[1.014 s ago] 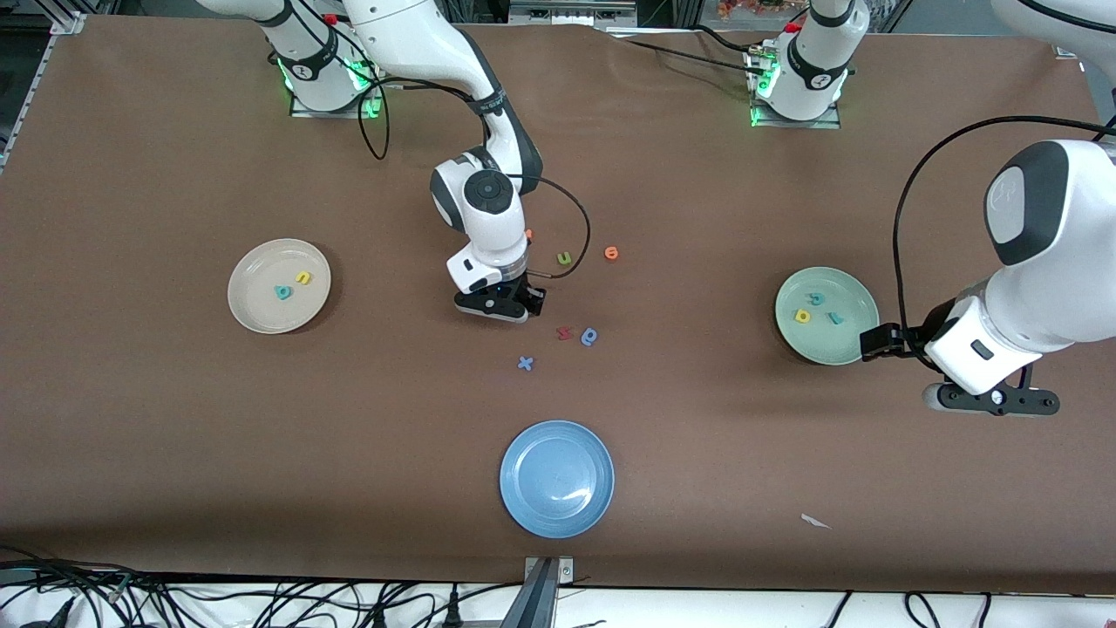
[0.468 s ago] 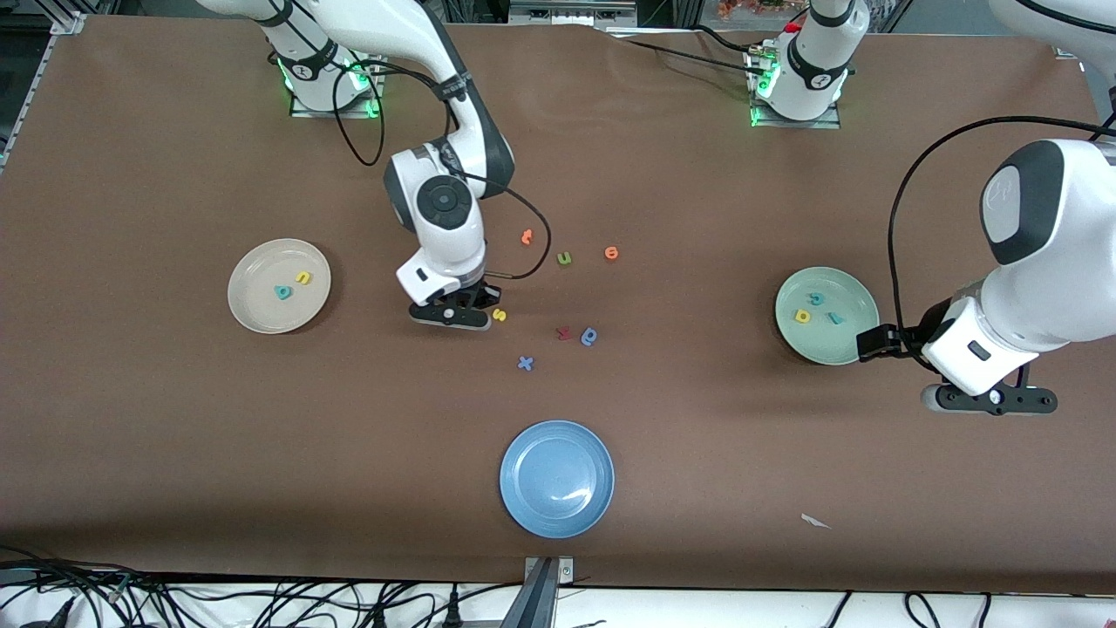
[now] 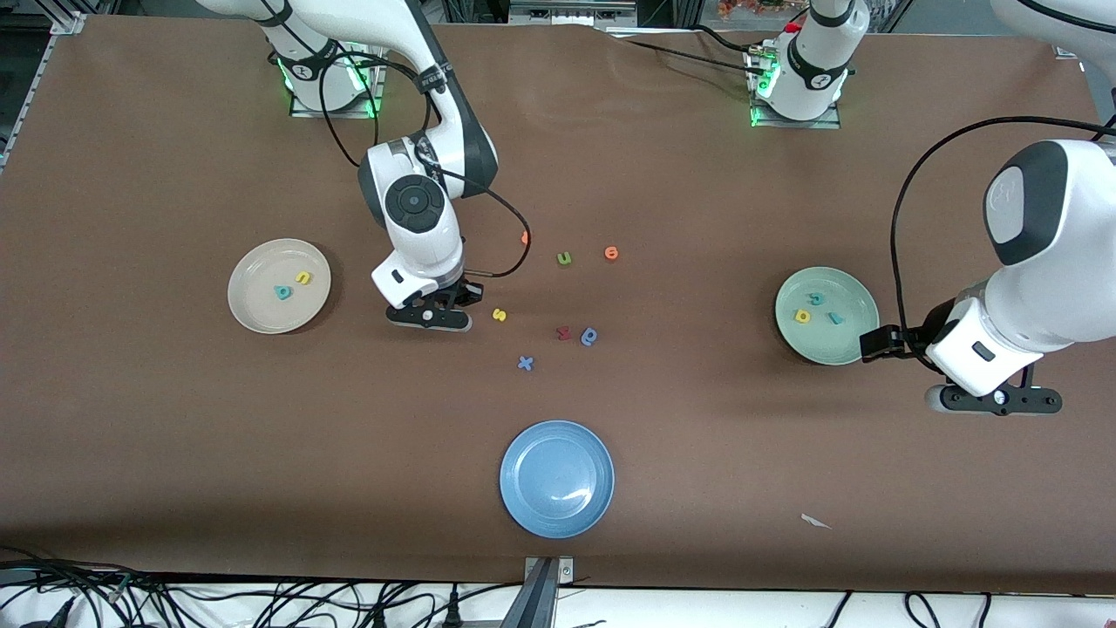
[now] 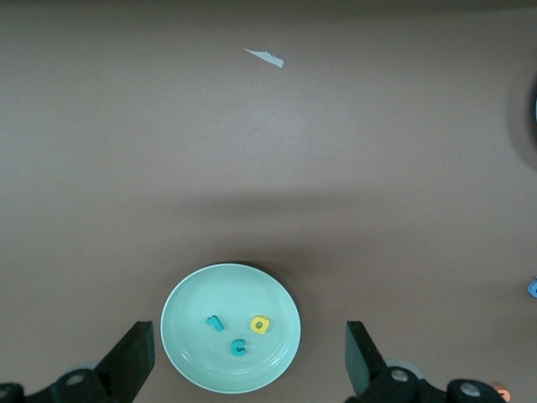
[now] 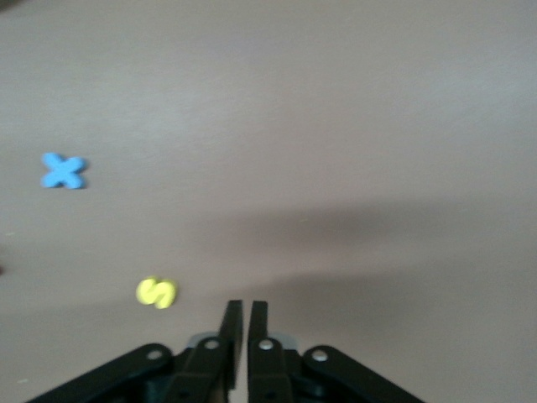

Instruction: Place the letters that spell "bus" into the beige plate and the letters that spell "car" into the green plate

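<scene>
**Between the plates, a yellow "s" lies loose**

Above the table, the right gripper rises with fingers pressed together on nothing, the yellow "s" lying below it, apart. Its wrist view shows that gap plainly, plus the blue "x". The front view alone shows the beige plate, holding a teal "b" and yellow "u". The left gripper waits, fingers spread wide, over the green plate; its wrist view shows the teal "r", teal "c" and yellow "a" inside. The blue plate holds nothing.
</scene>
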You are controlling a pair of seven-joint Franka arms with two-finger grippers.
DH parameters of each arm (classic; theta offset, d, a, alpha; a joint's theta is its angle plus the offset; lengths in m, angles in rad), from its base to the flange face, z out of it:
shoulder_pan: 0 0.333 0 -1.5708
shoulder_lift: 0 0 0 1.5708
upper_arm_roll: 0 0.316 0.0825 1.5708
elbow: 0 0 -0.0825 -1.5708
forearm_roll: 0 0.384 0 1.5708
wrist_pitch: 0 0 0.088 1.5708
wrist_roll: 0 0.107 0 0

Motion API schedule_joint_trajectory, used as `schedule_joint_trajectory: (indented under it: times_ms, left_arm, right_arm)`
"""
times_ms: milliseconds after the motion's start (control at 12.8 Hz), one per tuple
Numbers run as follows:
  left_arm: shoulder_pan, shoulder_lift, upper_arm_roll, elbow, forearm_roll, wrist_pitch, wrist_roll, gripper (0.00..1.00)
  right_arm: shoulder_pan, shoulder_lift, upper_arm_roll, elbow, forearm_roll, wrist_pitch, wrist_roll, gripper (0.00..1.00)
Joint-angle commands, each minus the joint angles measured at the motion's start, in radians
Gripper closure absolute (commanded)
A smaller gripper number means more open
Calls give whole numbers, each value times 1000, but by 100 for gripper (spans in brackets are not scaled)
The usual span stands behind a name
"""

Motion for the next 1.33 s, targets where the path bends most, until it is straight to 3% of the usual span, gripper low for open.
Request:
schedule_joint_trajectory:
  times_ms: [0, 78, 1248]
  left_arm:
    - [-2, -8, 9, 6, -26, -15, 5, 0]
    - [-2, -8, 9, 6, -26, -15, 5, 0]
    - [-7, -8, 9, 6, -26, -15, 6, 0]
  right_arm:
    - [53, 37, 8, -14, 50, 102, 86, 21]
    - [68, 50, 8, -12, 50, 137, 117, 12]
    - [91, 159, 25, -7, 55, 266, 167, 15]
